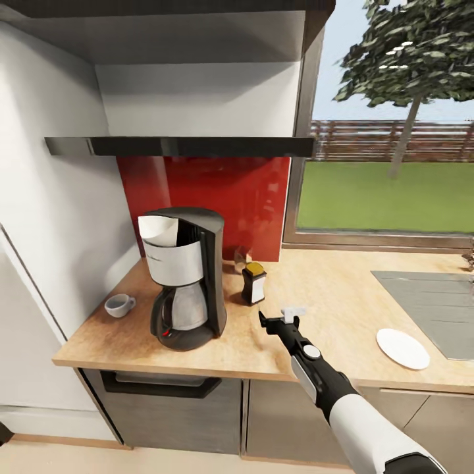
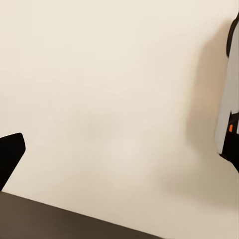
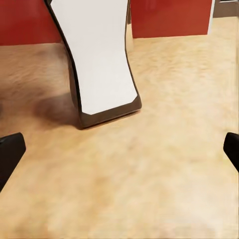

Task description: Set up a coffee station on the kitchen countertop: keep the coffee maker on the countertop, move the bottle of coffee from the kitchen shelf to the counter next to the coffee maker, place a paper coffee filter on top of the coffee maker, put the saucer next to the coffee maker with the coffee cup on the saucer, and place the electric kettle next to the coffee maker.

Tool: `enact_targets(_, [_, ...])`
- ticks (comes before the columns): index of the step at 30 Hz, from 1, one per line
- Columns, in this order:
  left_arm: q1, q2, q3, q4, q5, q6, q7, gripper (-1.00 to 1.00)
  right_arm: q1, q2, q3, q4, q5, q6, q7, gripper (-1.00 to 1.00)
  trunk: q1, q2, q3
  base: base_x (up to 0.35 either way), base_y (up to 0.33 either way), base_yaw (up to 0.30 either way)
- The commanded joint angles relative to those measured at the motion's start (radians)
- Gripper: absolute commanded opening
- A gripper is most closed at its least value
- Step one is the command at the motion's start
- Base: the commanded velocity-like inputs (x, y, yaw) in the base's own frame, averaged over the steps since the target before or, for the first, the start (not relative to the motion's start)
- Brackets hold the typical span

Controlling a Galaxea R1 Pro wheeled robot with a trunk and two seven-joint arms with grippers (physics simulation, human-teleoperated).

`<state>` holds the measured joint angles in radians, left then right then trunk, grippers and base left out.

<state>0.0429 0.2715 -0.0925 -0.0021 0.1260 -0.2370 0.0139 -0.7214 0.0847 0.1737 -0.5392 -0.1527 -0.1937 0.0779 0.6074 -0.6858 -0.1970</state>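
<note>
We saw the bottle of coffee [image 1: 253, 283] standing on the countertop [image 1: 329, 309] just right of the coffee maker [image 1: 184, 276], with our right gripper [image 1: 280, 320] released, spread wide, just right of the bottle.

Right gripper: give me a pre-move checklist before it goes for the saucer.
1. Right gripper open and empty: ok; its fingertips stand wide apart in the right wrist view.
2. Bottle of coffee upright on the countertop beside the coffee maker: ok.
3. Gripper apart from the bottle: ok.
4. Saucer bare and reachable near the counter's front edge: ok.
5. Coffee cup on the saucer: not ok; it sits on the far side of the coffee maker.
6. Left gripper state: cannot tell.
</note>
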Motion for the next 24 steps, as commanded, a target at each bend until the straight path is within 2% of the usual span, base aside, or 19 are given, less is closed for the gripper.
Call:
enact_targets(1, [0.0,0.0,-0.009,-0.001,0.01,-0.004,0.001,1.0,-0.001,0.0,0.003,0.008,-0.011,-0.004,0.003,1.0,0.0,-0.001,-0.001,-0.286,0.0,0.0])
enact_targets(12, [-0.002,-0.001,-0.007,-0.005,0.016,-0.017,0.002,1.0,-0.001,0.0,0.002,0.043,-0.013,-0.007,-0.011,1.0,0.0,-0.001,-0.001,-0.317,0.0,0.0])
enact_targets(18, [-0.001,-0.001,-0.004,-0.026,0.018,-0.105,0.002,1.0,-0.001,0.0,0.003,0.044,-0.013,-0.007,-0.036,1.0,0.0,-0.001,-0.001,-0.334,0.0,-0.011])
enact_targets(24, [-0.001,-0.001,-0.004,-0.077,0.02,-0.174,0.001,1.0,-0.001,-0.001,0.002,0.043,-0.013,-0.008,-0.043,1.0,0.0,-0.001,-0.001,-0.336,0.0,-0.201])
